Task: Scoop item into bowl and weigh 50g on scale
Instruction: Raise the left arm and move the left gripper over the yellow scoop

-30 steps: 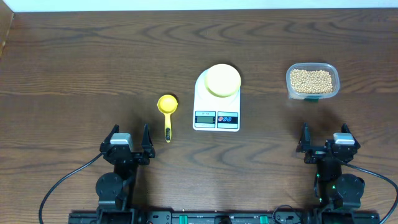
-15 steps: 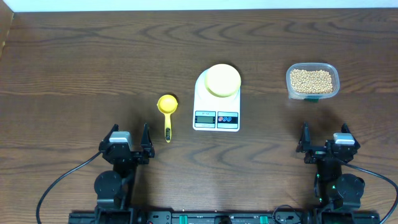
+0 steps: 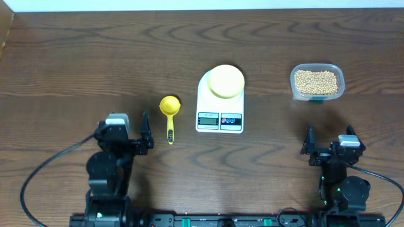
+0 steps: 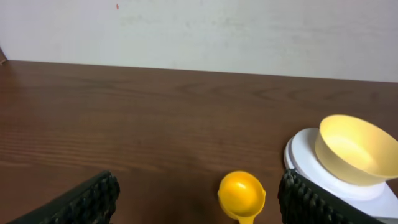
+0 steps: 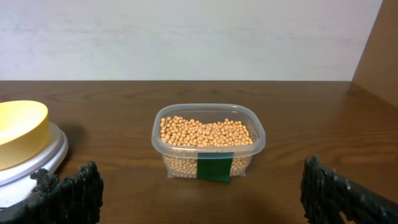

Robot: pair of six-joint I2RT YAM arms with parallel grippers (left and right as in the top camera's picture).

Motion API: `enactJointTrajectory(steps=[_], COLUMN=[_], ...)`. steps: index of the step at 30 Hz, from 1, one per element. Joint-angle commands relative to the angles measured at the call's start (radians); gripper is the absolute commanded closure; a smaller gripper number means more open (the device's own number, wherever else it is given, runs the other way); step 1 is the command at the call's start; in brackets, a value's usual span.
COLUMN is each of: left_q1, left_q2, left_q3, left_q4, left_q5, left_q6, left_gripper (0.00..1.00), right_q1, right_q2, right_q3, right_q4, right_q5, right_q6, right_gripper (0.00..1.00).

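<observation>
Tan beans fill a clear plastic tub at the right. The pale yellow bowl stands empty on the white scale in the middle. A bright yellow scoop lies left of the scale, handle towards me. My left gripper is open just left of the scoop's handle, holding nothing. In the left wrist view the scoop lies on the table between and beyond the wide fingers, nearer the right one. My right gripper is open and empty, short of the tub.
Dark wooden table with a pale wall behind it. A green label marks the tub's near side. The arm bases and black cables sit along the front edge. A wooden edge shows at the far right in the right wrist view.
My left arm has moved forward and slightly left, bringing its open gripper level with the scoop's handle. The right arm and all objects have stayed put.
</observation>
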Motion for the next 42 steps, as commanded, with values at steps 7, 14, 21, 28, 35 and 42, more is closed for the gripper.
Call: enactJointTrajectory(steps=[7,14,21,28,35,42], left_q1=[0.005,0.005,0.005,0.005,0.005,0.005], left_q2=[0.284,0.427,0.575,0.748,0.874,0.981], left_q3=[0.338,0.534,0.682,0.854,0.959,0.971], left_q4=[-0.171,-0.291,-0.44,-0.595,-0.71,-0.752], left_q5=[0.044,0.061,0.069,0.069,0.1,0.138], left_q6=[-0.014,-0.016,-0.017,-0.016,-0.016,-0.016], left_gripper=[0.16,0.16,0.16,0.16,0.16,0.16], right_q1=[-0.004,-0.004,-0.004,-0.004,-0.004,-0.004], right_q2=[0.001,0.001,0.001,0.001,0.001,0.001], right_q3=[-0.002,-0.002,-0.002,-0.002,-0.002,-0.002], right_q4=[-0.005,-0.005,-0.005,-0.005,-0.005,-0.005], right_q5=[-0.002,-0.002,-0.002,-0.002,-0.002,-0.002], right_q6=[-0.008,-0.008,-0.008,-0.008,-0.008,-0.008], right_gripper=[0.01,0.01,0.01,0.01,0.01,0.01])
